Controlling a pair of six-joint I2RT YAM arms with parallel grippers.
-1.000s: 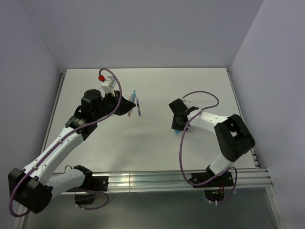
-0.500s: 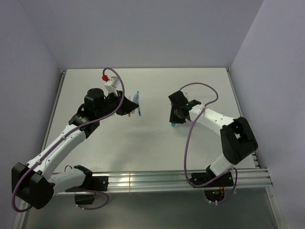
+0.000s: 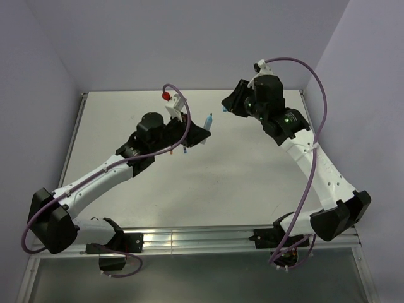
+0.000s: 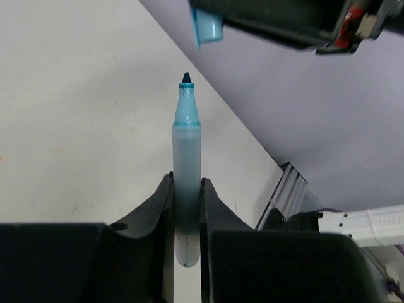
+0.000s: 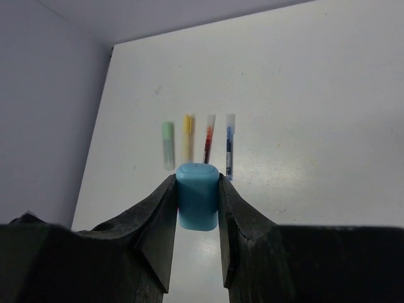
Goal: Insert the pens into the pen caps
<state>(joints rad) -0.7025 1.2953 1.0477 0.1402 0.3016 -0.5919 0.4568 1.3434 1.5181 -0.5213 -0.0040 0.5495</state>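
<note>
My left tool (image 4: 187, 184) is clamping the light blue marker (image 4: 187, 151), its bare tip pointing toward the frame top. My right tool (image 5: 197, 183) is pinching the light blue cap (image 5: 197, 205). Beyond it, mid-frame, the green marker (image 5: 167, 145), yellow marker (image 5: 187, 136), red pen (image 5: 208, 144) and dark blue pen (image 5: 229, 150) are lying in a row on the white surface (image 5: 315, 95), with lilac walls (image 5: 44, 95) enclosing it.

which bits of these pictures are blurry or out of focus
Left wrist: light blue marker crisp, light blue cap above it slightly soft. Right wrist: that cap sharp; green pen, yellow pen, red pen and dark blue pen behind it soft, the yellow most smeared. Top external: even light, faint shadows, no glare.
</note>
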